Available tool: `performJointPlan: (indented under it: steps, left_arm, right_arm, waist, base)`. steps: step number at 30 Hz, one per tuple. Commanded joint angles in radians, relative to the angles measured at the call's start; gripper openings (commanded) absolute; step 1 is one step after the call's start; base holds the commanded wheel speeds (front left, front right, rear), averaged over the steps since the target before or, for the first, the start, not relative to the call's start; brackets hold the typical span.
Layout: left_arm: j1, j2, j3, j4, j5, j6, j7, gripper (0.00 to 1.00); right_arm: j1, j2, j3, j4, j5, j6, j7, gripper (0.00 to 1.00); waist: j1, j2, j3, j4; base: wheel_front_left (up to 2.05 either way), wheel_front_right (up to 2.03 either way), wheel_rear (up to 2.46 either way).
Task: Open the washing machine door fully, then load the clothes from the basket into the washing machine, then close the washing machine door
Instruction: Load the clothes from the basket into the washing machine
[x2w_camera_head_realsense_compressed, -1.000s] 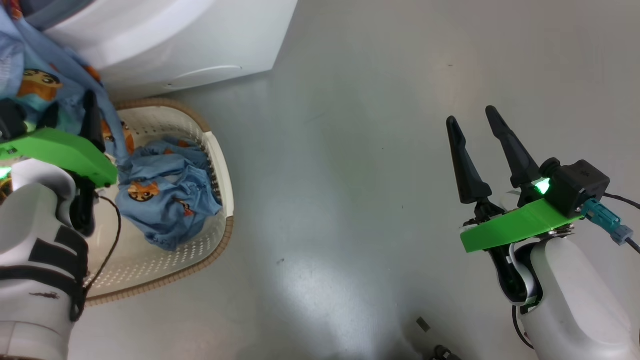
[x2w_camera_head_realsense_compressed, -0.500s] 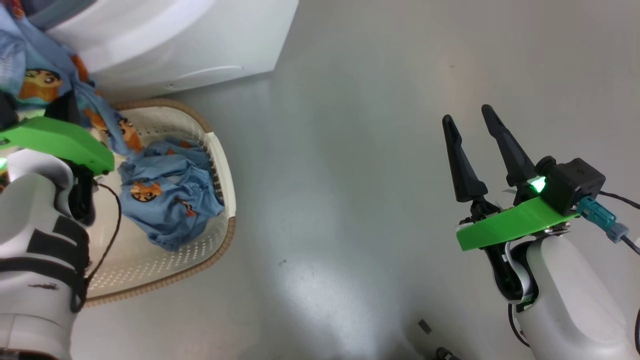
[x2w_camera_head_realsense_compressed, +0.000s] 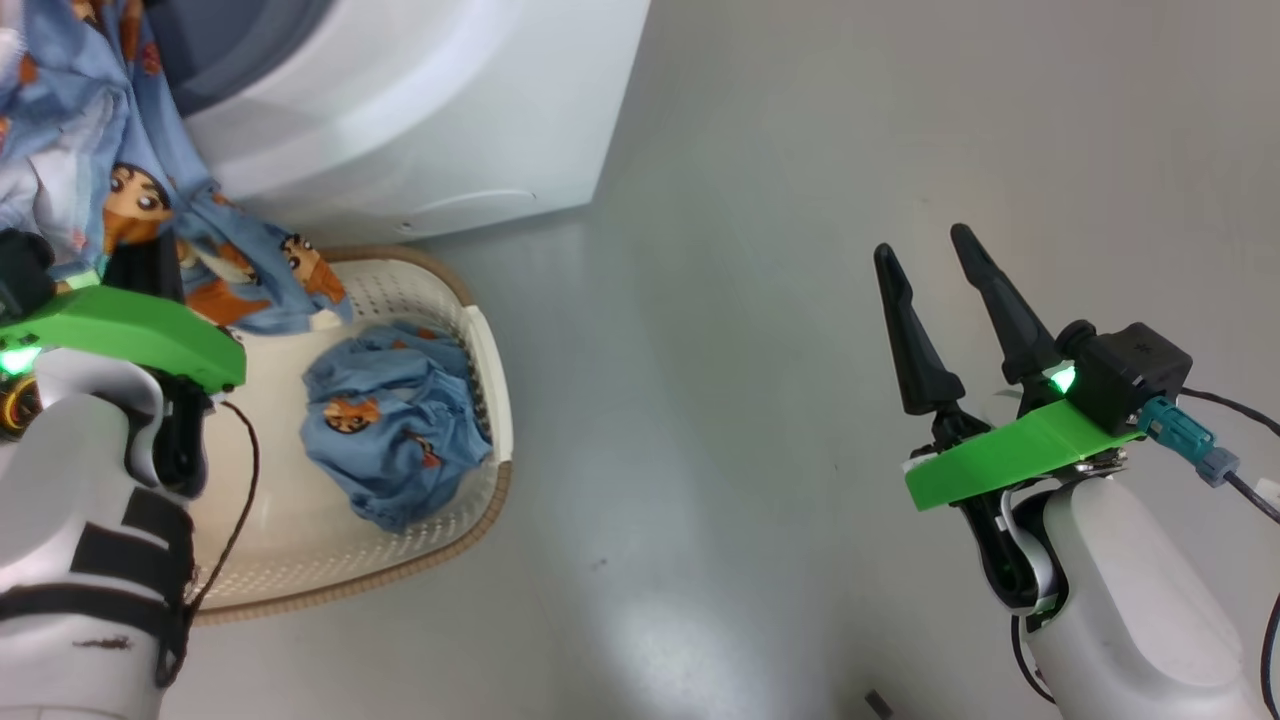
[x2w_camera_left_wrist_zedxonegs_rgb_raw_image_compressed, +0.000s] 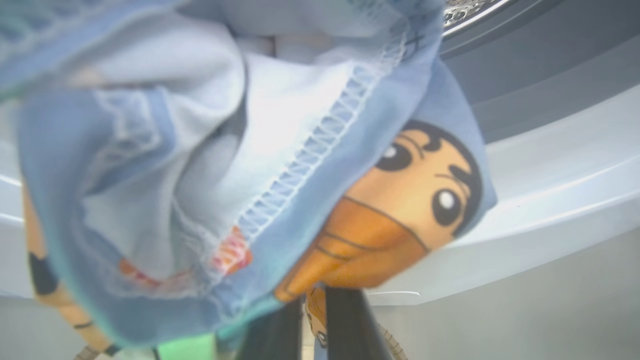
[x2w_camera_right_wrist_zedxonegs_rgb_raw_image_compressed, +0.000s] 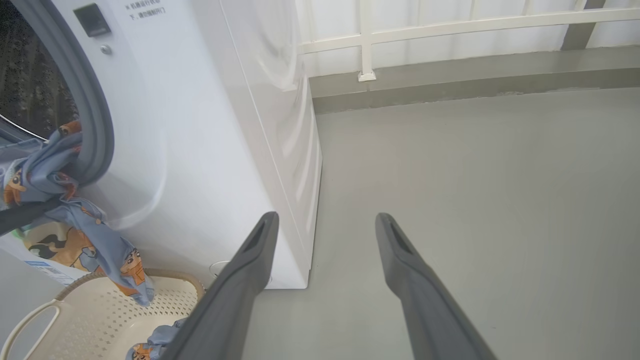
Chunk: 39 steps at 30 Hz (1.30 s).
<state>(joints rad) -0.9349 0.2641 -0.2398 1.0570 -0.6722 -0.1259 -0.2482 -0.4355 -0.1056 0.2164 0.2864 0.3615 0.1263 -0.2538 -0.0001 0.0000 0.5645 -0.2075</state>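
Note:
My left gripper (x2w_camera_left_wrist_zedxonegs_rgb_raw_image_compressed: 322, 312) is shut on a light blue garment (x2w_camera_head_realsense_compressed: 110, 180) with orange cartoon prints. It hangs above the cream basket (x2w_camera_head_realsense_compressed: 497, 370), in front of the white washing machine (x2w_camera_head_realsense_compressed: 420, 110). In the left wrist view the garment (x2w_camera_left_wrist_zedxonegs_rgb_raw_image_compressed: 250, 175) covers the fingertips, with the machine's opening behind. From the right wrist, the garment (x2w_camera_right_wrist_zedxonegs_rgb_raw_image_compressed: 75, 220) dangles beside the grey door seal (x2w_camera_right_wrist_zedxonegs_rgb_raw_image_compressed: 95, 115) over the basket (x2w_camera_right_wrist_zedxonegs_rgb_raw_image_compressed: 100, 310). More blue clothes (x2w_camera_head_realsense_compressed: 395, 440) lie bunched in the basket. My right gripper (x2w_camera_head_realsense_compressed: 925, 250) is open over bare floor. The washing machine door is out of view.
Grey floor (x2w_camera_head_realsense_compressed: 720, 300) stretches right of the machine and basket. A low ledge with a white railing (x2w_camera_right_wrist_zedxonegs_rgb_raw_image_compressed: 450, 25) runs along the far wall. A dark cable (x2w_camera_head_realsense_compressed: 235, 500) loops from my left wrist over the basket.
My left gripper has shut on the garment hanging from the machine's opening and lifted the hanging part. The head view has shifted, and the right arm has barely moved.

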Motion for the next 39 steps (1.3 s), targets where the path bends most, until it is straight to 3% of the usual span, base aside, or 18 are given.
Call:
performJointPlan:
  steps: [1,8,13,32,39]
  left_arm:
    - [0.034,0.050,0.036,-0.059,0.027,-0.003,-0.013,0.00]
    - [0.083,0.050,0.086,-0.213,0.096,-0.004,-0.013,0.00]
    - [0.019,0.071,0.080,-0.211,0.107,-0.004,-0.012,0.00]
    - [-0.438,0.242,-0.031,-0.106,0.070,-0.005,0.133,0.00]
    - [-0.553,0.317,-0.066,-0.207,0.020,-0.005,0.001,0.00]
  right_arm:
    - [0.031,0.000,0.016,-0.013,0.008,0.004,-0.008,1.00]
    - [0.044,0.007,0.030,0.006,0.023,0.004,-0.008,1.00]
    - [0.048,0.007,0.041,0.006,0.030,0.004,-0.008,1.00]
    - [0.029,0.022,0.026,-0.056,0.010,0.004,-0.008,1.00]
    - [0.019,0.040,0.024,-0.070,0.010,0.004,-0.008,1.00]
  waist:
    - [0.0001,0.0000,-0.038,0.027]
    - [0.0001,0.0000,-0.090,0.046]
    - [0.0001,0.0000,-0.087,0.033]
    - [0.0001,0.0000,0.151,-0.101]
    - [0.0001,0.0000,0.200,-0.124]
  base:
    - [0.00,0.00,0.00]
    - [0.00,0.00,0.00]
    - [0.00,0.00,0.00]
    - [0.00,0.00,0.00]
    - [0.00,0.00,0.00]
